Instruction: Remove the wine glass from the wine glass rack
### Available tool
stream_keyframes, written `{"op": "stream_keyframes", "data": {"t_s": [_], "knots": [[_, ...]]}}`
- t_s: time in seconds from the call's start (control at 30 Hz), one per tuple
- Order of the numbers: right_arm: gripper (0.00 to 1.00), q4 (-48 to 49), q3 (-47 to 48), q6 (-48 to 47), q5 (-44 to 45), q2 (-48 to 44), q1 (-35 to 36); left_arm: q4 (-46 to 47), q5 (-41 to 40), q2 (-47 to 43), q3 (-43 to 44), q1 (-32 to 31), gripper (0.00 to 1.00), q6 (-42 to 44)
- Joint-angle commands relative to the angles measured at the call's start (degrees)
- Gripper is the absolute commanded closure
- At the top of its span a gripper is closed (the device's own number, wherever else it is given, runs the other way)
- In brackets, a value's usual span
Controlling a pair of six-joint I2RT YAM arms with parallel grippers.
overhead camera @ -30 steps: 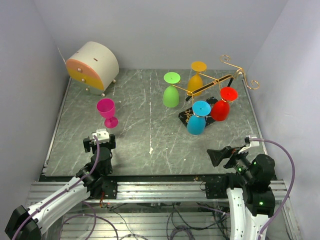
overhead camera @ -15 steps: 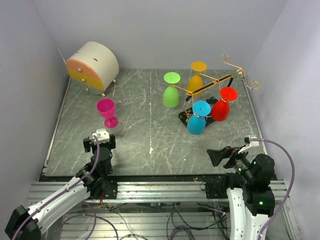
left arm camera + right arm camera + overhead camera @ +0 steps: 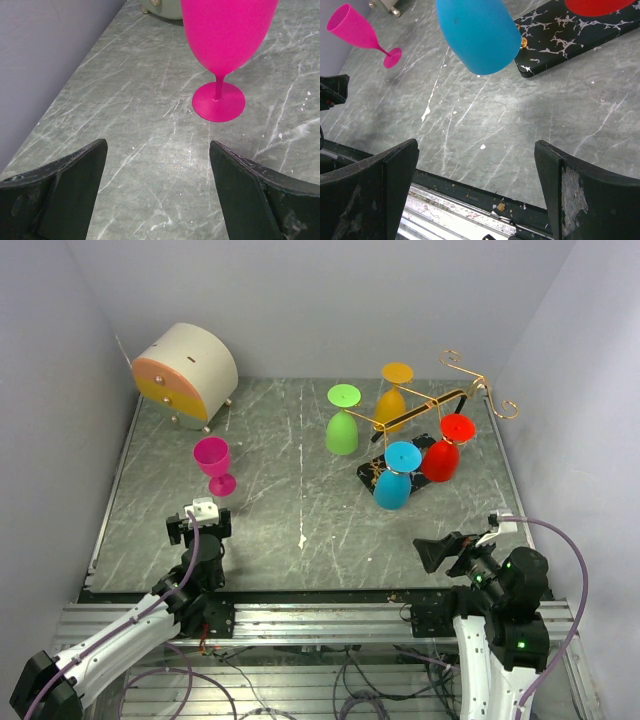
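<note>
In the top view, the wine glass rack (image 3: 430, 408) is seen at the table's far right. The blue glass (image 3: 393, 480) is hung on its near side, stem up and bowl down, ahead and slightly left of the nearer right gripper (image 3: 430, 552). The left gripper (image 3: 198, 526) is placed well apart, by the pink glass (image 3: 214, 462). In the left wrist view only that upright pink glass is shown, beyond wide, empty jaws. In the right wrist view the jaws are likewise seen spread and empty, and the blue bowl is shown hanging clear above the table, beside the black base (image 3: 560, 30).

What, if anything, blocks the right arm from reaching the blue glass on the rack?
Probably nothing, so likely yes. The right tool is open and faces the blue glass hanging from the wine glass rack, with only bare table between. The red glass hangs close beside it.
</note>
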Motion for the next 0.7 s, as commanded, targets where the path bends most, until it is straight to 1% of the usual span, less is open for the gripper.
{"op": "stream_keyframes", "data": {"t_s": [0.0,0.47,0.67], "knots": [[0.00,0.6,-0.6,0.2,-0.3,-0.7,-0.2,2.9,-1.1,0.0,0.5,0.3,0.06,-1.6],[0.00,1.3,-0.5,0.4,-0.5,-0.8,-0.2,2.9,-1.1,-0.1,0.4,0.3,0.06,-1.6],[0.00,4.1,2.9,2.3,0.4,-0.7,-0.2,3.0,-1.1,0.0,0.4,0.3,0.06,-1.6]]}}
